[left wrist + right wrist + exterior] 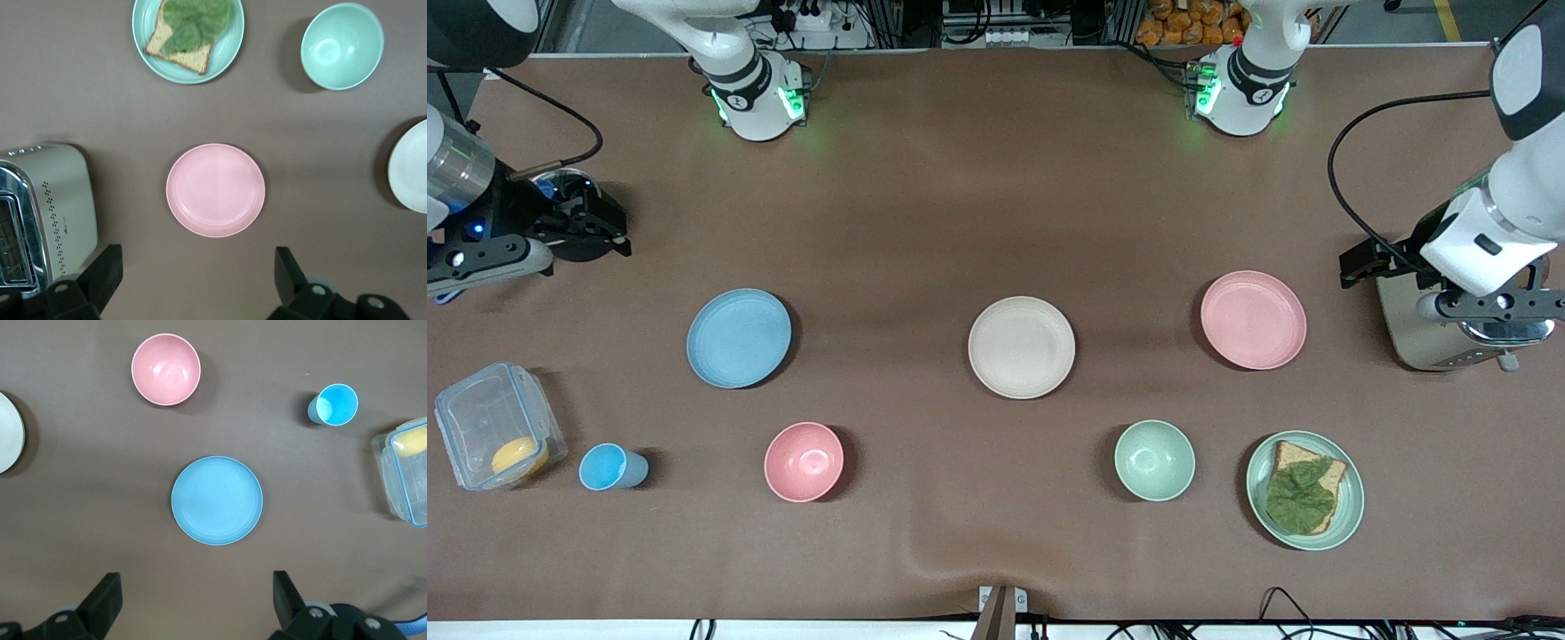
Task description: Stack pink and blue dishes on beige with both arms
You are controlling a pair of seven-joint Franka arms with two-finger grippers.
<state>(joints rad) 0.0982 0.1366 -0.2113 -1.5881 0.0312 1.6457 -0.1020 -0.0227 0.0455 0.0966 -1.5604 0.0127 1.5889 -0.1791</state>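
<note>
Plates, pink (pixel 1253 319), blue (pixel 739 338), beige (pixel 1021 347), lie apart, unstacked.

Front view: looking down from high across the table (pixel 996 178), facing both arm bases along its top edge, taking in the whole surface.
Left wrist view: hanging high, looking straight down on the pink plate (pixel 215 190), toaster (pixel 47 207) at frame edge.
Right wrist view: hanging high, looking straight down on the blue plate (pixel 217 501).
Shared: both wrist views are catching the beige plate (pixel 410 167) at their edges.

Brown table (pixel 960 204) with scattered dishes
</note>
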